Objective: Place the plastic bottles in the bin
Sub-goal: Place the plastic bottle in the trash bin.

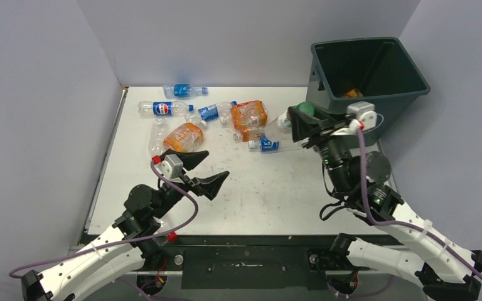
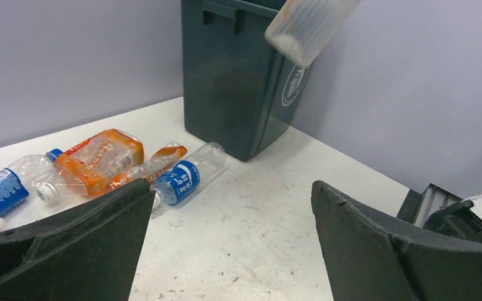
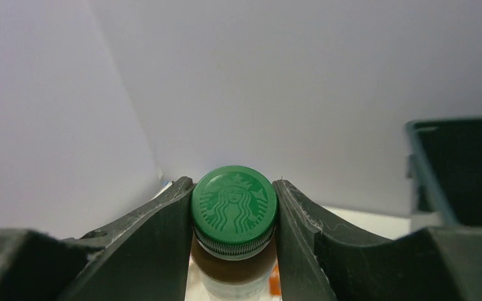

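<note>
Right wrist: right tool (image 3: pixel 233 188) grips the green-capped bottle (image 3: pixel 233 210) at its cap, so carry it toward 3 o'clock, inside the bin (image 3: pixel 455 123), before releasing; left tool (image 1: pixel 217 163) stands wide, empty.

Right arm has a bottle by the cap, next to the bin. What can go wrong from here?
1. The right jaws pinch only the green cap of the held bottle. Its body sticks out unsupported and may swing or slip free.
2. In the top view the cap sits beside the bin, not over its opening. Releasing now would likely drop the bottle onto the table.
</note>
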